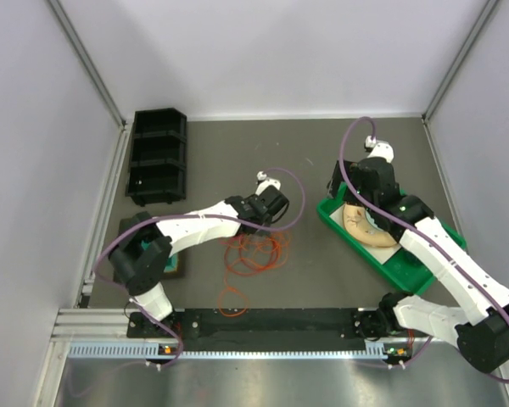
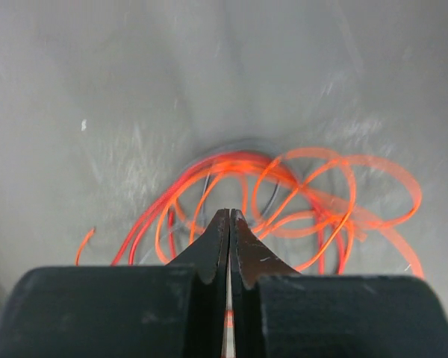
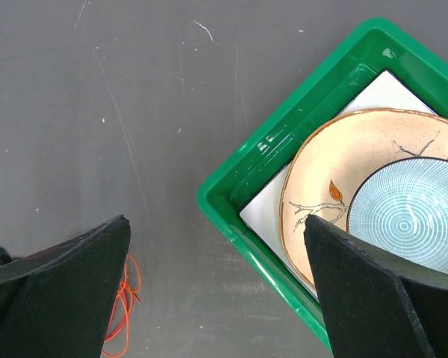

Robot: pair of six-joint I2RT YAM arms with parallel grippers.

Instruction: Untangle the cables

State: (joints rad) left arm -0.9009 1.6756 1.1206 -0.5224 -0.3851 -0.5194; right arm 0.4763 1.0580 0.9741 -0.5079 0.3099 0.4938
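Note:
The cables [image 1: 256, 253] lie as a tangle of orange-red loops with one thin dark strand on the grey table, just near of my left gripper [image 1: 268, 209]. In the left wrist view the loops [image 2: 299, 201] spread beyond and around the gripper [image 2: 229, 215]. Its jaws are pressed together, and an orange strand shows in the thin slit between them. A small orange loop [image 1: 233, 301], joined to the tangle, lies by the front rail. My right gripper [image 1: 357, 181] hangs wide open and empty over the green tray's left corner [image 3: 231, 195]. A bit of orange cable [image 3: 124, 304] shows beside its left finger.
The green tray [image 1: 417, 270] at right holds a beige plate [image 3: 336, 171] and a blue patterned bowl [image 3: 411, 216]. A black compartment bin [image 1: 158, 157] stands at the back left. A dark pad with a green object [image 1: 149, 248] lies under the left arm.

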